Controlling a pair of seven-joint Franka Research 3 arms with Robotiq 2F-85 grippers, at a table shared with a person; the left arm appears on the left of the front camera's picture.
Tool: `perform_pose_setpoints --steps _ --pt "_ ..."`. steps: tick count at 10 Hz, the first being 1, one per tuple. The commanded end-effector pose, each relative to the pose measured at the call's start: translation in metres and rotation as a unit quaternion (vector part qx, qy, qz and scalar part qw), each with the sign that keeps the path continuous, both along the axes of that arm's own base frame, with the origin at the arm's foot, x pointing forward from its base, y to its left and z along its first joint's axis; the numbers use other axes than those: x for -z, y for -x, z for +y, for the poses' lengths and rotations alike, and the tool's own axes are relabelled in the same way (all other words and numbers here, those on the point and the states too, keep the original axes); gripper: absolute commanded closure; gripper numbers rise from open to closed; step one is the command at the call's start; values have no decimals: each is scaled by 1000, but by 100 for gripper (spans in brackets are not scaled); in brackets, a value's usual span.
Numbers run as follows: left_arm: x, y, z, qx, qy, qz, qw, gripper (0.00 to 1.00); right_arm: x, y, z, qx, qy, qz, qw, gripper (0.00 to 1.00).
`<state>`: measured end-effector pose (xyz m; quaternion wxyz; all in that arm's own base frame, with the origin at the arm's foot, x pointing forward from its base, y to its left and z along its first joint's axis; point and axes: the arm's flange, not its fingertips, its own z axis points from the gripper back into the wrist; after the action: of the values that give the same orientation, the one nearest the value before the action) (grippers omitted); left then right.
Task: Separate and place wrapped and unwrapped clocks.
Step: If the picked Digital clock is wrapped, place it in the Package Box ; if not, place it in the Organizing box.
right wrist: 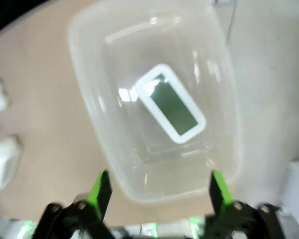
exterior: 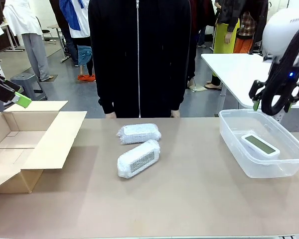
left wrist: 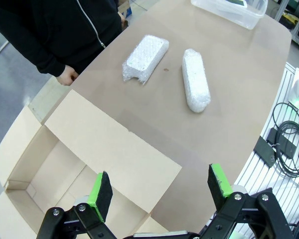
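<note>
**boxside_bob:** Starting at the left gripper (left wrist: 160, 189): jaws spread wide, gripping nothing, hanging above the open cardboard box (left wrist: 114, 159) at the table (exterior: 199, 199) end.

**tub_watcher:** Same deal with the right gripper (right wrist: 159, 191): parted wide, empty, hovering over the clear plastic tub (right wrist: 89, 114). Can see the bare clock (right wrist: 172, 106) lying flat inside, screen up.

**boxside_bob:** Then mid-table, between box and tub: far wrapped clock (exterior: 139, 133) just beside near wrapped clock (exterior: 138, 159), maybe touching, hard to tell. Both right in front of the person (exterior: 139, 50) in the black zip jacket.
</note>
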<state>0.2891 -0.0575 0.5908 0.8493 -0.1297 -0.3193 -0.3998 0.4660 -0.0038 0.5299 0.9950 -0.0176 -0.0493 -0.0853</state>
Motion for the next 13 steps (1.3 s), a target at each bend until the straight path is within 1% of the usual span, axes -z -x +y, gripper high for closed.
perform_pose_setpoints --steps 1,3,4,5,6,7,13 --pt "0 0 0 0 1 0 1000 0 -26 12 5 -45 -11 -2 999 0" --pt "0 0 0 0 1 0 1000 0 -50 24 9 -78 -16 -10 997 0" --pt "0 0 0 0 1 0 1000 0 -53 24 10 -83 -13 -13 996 0" --pt "0 0 0 0 1 0 1000 0 -52 21 11 -76 -18 -18 997 0" --pt "0 0 0 0 1 0 1000 0 -50 12 14 -32 -39 -5 999 0" --pt "0 0 0 0 1 0 1000 0 -57 26 12 -70 1 -18 997 0" --pt "0 0 0 0 1 0 1000 0 -57 26 12 -70 1 -18 997 0"
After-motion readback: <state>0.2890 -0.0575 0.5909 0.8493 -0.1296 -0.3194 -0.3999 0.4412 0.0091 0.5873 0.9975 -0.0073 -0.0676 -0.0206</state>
